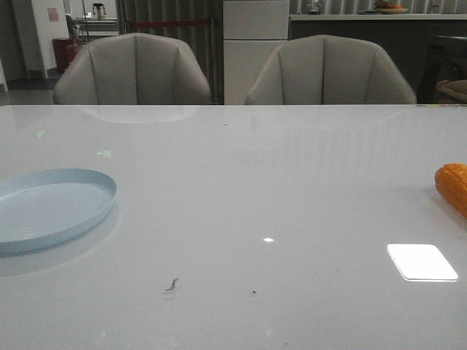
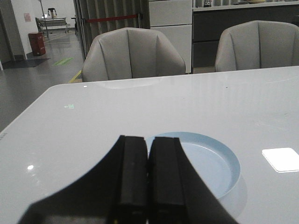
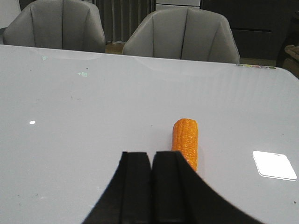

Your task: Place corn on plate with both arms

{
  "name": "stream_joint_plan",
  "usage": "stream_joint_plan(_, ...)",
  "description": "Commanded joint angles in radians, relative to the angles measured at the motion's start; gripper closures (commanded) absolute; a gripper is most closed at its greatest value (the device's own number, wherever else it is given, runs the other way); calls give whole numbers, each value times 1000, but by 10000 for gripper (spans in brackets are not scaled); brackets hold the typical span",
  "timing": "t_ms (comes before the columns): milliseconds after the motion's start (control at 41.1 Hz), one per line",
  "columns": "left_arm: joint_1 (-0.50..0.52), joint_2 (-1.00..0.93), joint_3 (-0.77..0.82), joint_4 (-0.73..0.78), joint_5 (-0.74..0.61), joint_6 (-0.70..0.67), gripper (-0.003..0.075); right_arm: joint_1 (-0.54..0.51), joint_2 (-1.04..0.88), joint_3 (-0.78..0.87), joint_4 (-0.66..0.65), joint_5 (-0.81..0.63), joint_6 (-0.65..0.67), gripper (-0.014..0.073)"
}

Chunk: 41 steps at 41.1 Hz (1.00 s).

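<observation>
Left gripper (image 2: 148, 186): black fingers pressed together, nothing between them, seen only in the left wrist view, held high and short of the plate (image 2: 219, 161). Right gripper (image 3: 152, 186): black fingers likewise pressed together and holding nothing, seen only in the right wrist view, with the corn (image 3: 186, 142) just beyond and slightly to one side of its tips; no finger touches the cob, though the near end is hidden behind the finger. Table (image 1: 241, 189): pale grey, glossy, carrying a bright rectangular reflection (image 1: 422, 262) near the front right, a small glint at centre and a few dark specks toward the front. Plate (image 1: 51, 208): round, shallow, pale blue, at the left edge of the front view and partly cut off by it, lying flat with nothing on it. Corn (image 1: 454, 186): orange, kernelled, lying flat on the table at the far right edge of the front view, well apart from the plate; only one blunt end shows there. Long axis: in the right wrist view it runs away from the gripper toward the far side of the table, far end blunt. Two grey chairs (image 1: 135, 69) stand behind the table's far edge. Beyond them, cabinets (image 1: 255, 47) and a dim room.
</observation>
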Motion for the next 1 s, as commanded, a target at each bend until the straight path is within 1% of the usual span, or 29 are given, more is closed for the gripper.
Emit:
stream_joint_plan(0, 2, -2, 38, -8, -86, -2, 627, -6, -24, -21, 2, -84, -8, 536)
stream_joint_plan(584, 2, -2, 38, -8, -86, -2, 627, -6, -24, -21, 2, -84, -8, 536)
stream_joint_plan(706, 2, -2, 38, -8, -96, -2, 627, -6, -24, -21, 1, -123, -8, 536)
stream_joint_plan(804, 2, -2, 37, -8, -151, -2, 627, -6, -24, -21, 1, -176, -8, 536)
stream_joint_plan(974, 2, -2, 37, -8, -308, -2, 627, -6, -24, -21, 2, -247, -8, 536)
